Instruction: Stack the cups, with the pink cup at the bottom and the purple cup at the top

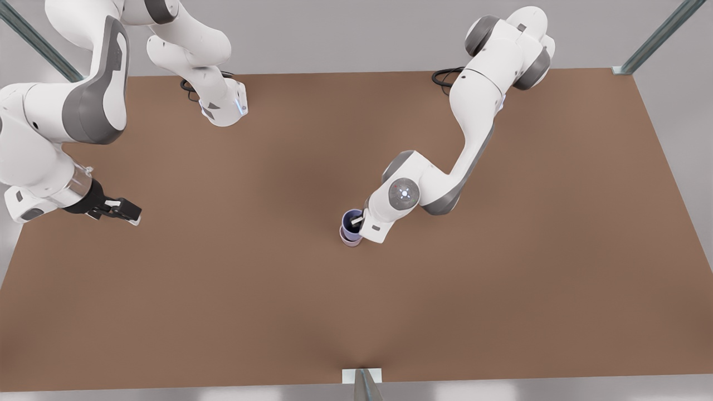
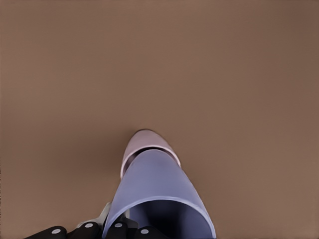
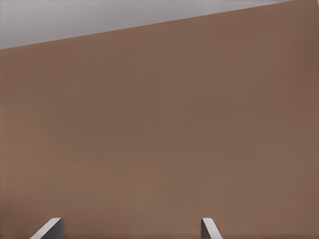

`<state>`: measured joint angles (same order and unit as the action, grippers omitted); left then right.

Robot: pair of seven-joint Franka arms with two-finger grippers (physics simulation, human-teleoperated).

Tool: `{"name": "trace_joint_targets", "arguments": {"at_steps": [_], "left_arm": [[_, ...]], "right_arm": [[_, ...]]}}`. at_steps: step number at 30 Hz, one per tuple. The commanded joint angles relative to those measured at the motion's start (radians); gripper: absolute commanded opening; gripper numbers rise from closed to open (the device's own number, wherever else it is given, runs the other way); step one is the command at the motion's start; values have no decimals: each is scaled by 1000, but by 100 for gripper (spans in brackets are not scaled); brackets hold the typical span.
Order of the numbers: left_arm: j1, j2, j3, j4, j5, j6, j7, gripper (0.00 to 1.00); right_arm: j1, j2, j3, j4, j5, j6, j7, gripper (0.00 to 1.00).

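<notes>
Two cups are near the middle of the brown table (image 1: 223, 312): the purple cup (image 1: 351, 221) is held over the pink cup (image 1: 350, 238), whose rim shows just below it in the front view. The left wrist view confirms this, with the purple cup (image 2: 158, 196) not yet seated in the pink cup (image 2: 144, 144).

The left gripper (image 1: 358, 221) is at the purple cup, one finger inside the mouth and the other apparently outside, clamped on the rim wall. The right gripper (image 1: 123, 211) waits at the front view's left, well apart from the cups, fingertips (image 3: 50, 228) spread wide over bare table.

Handling judgement: both cups appear light, rigid and thin-walled with smooth tapered sides, so they likely slip under a side pinch and tip easily. A rim-wall pinch is the sound hold. The stack is not complete yet; release should be straight and vertical to avoid dragging the purple cup out.
</notes>
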<state>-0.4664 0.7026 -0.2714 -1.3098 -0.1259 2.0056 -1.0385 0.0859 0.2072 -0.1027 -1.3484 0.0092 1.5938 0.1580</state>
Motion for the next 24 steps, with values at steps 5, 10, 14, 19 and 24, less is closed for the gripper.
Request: {"name": "trace_joint_targets", "arguments": {"at_steps": [5, 10, 14, 19, 24], "left_arm": [[-5, 8, 0, -3, -38, 2, 3, 21], [-9, 25, 0, -3, -40, 12, 0, 21], [-14, 37, 1, -3, -37, 18, 2, 21], [-14, 51, 0, -2, -21, 18, 8, 21], [-12, 58, 3, -2, -17, 18, 55, 68]], "right_arm": [[2, 0, 0, 2, 0, 0, 0, 100], [2, 5, 0, 2, 0, 0, 0, 100], [2, 6, 0, 2, 0, 0, 0, 100], [2, 6, 1, 2, 0, 6, 0, 100], [2, 6, 0, 2, 0, 6, 0, 100]]}}
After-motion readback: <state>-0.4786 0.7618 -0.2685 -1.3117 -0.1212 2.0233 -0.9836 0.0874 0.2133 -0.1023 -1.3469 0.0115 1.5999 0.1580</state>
